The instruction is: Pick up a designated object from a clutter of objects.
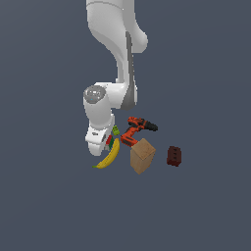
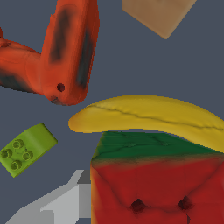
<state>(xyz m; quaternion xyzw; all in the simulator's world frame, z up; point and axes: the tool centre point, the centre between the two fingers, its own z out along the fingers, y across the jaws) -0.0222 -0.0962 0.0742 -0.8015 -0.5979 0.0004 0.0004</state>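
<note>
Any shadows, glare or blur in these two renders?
Exterior view: flat, even lighting, no cast shadows under the banana or wooden block; small items look coarse. Wrist view: no glare; the puzzle cube fills the frame's lower right at close range with smeared, soft texture edges.

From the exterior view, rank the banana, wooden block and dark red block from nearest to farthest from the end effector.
1. Banana: right beside the end effector, on its exterior-view right.
2. Wooden block: farther toward the exterior view's right, past the banana.
3. Dark red block: farthest, alone at the exterior view's right.
</note>
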